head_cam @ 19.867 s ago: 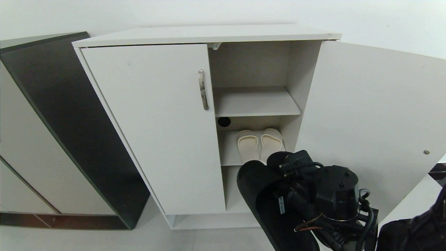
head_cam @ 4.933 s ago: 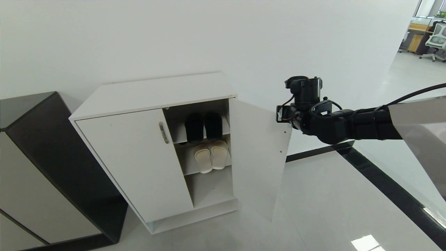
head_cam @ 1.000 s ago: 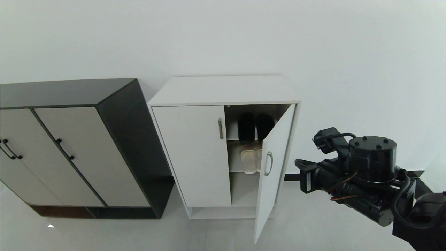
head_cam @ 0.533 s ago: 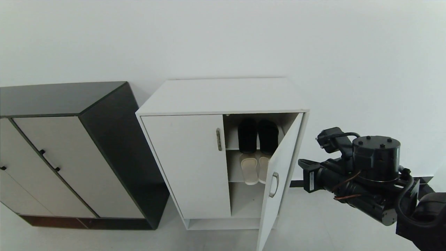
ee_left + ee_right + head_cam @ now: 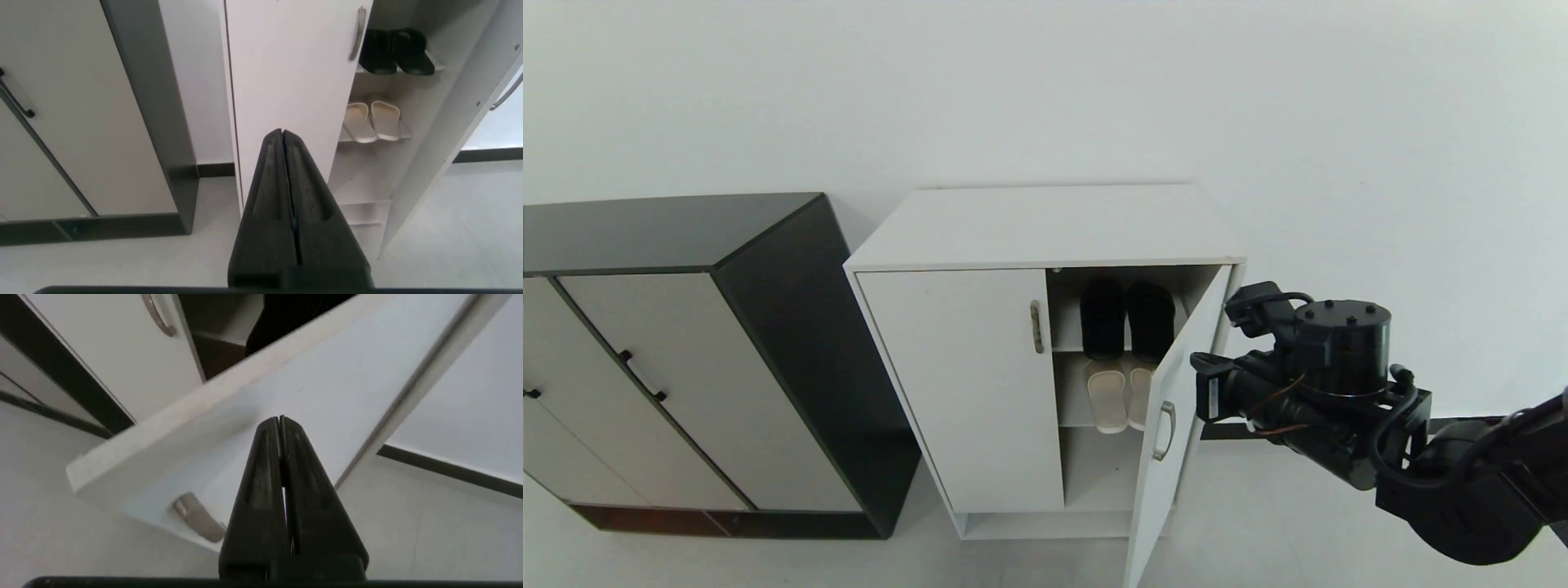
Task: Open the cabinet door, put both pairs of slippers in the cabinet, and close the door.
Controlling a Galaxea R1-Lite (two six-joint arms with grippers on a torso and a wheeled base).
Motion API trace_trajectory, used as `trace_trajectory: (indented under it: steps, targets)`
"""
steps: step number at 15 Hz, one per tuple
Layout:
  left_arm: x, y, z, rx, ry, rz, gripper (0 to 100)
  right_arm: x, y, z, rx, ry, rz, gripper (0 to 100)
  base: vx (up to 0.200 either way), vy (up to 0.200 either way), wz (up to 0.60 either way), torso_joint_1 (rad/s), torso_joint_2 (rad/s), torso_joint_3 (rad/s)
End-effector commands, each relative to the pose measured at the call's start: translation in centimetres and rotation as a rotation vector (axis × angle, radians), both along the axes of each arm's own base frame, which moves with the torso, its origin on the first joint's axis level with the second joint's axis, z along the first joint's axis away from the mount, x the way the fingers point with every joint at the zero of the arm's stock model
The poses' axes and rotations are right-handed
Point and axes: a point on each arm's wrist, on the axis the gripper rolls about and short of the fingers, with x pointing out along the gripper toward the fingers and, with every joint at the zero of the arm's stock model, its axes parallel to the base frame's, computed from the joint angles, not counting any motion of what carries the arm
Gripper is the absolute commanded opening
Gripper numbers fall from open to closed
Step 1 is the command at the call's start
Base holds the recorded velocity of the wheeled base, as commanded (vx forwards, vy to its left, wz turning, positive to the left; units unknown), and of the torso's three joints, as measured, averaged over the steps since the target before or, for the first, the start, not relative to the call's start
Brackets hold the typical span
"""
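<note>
Cabinet: the white cabinet (image 5: 1045, 224) is standing on the floor (image 5: 1258, 523) against the wall (image 5: 1045, 90), facing the robot.
Right door: the right door (image 5: 1176, 384) is hanging about half open from the cabinet's right side, its free edge swinging out toward the robot and its handle (image 5: 1166, 430) facing outward.
Left door: the left door (image 5: 964, 384) is lying flush against the cabinet front.
Black slippers: the black slippers (image 5: 1127, 318) are sitting side by side on the cabinet's top shelf (image 5: 1067, 341), toes pointing inward.
Cream slippers: the cream slippers (image 5: 1117, 390) are sitting side by side on the cabinet's middle shelf (image 5: 1072, 412), directly under the black pair; the right door is partly hiding one of them.
Right pincer: the right pincer (image 5: 283, 425) is hovering just beside the right door's outer face, above the handle, its fingers pressing together with nothing between them; whether it is touching the door cannot be told.
Left pincer: the left pincer (image 5: 283, 139) is pointing at the cabinet's left door from well apart, fingers pressing together around nothing.
Dark cabinet: a dark cabinet (image 5: 768, 327) with pale doors is standing just beside the cabinet's left side.
</note>
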Motion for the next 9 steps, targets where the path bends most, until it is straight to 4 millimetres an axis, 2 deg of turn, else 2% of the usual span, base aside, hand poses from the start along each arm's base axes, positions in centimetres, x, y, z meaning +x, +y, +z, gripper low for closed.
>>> trace_trajectory:
  steps: [1,9]
  targets:
    - [0.0,0.0,0.0,0.000,0.001,0.001,0,1.5,0.9,-1.0,-0.010,0.013,-0.005,0,0.000,0.000,0.00,0.000,0.00,0.000]
    - [0.0,0.0,0.0,0.001,0.001,0.002,0,6.9,1.9,-3.2,0.001,-0.002,-0.062,0,0.000,0.000,0.00,0.000,0.00,0.000]
